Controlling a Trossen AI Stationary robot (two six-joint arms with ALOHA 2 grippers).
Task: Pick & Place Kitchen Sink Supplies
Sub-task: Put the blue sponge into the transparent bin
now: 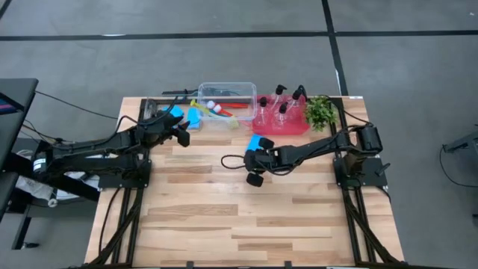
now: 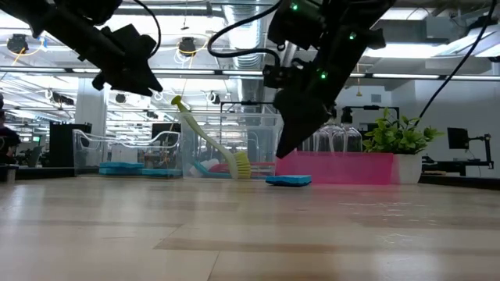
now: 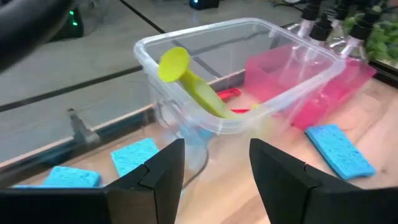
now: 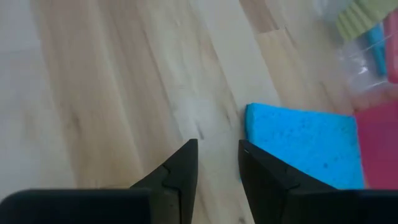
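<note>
Near the bench's far edge, the clear tub (image 1: 226, 93) held the yellow-green brush (image 3: 198, 87) and a red brush (image 1: 237, 105), with the red tray (image 1: 261, 125) of pump bottles (image 1: 281, 92) beside it. Two blue sponges (image 1: 184, 114) lay left of the tub, under the left gripper (image 3: 214, 163), whose fingers stood wide and empty. Over a third sponge (image 4: 301, 142) before the tray, the right gripper (image 4: 217, 158) hovered, fingers narrow, holding nothing.

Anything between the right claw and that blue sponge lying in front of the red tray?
Nothing. In the right wrist view only bare wooden table separates the right claw from the blue sponge, which lies just ahead and to one side of the fingertips.
</note>
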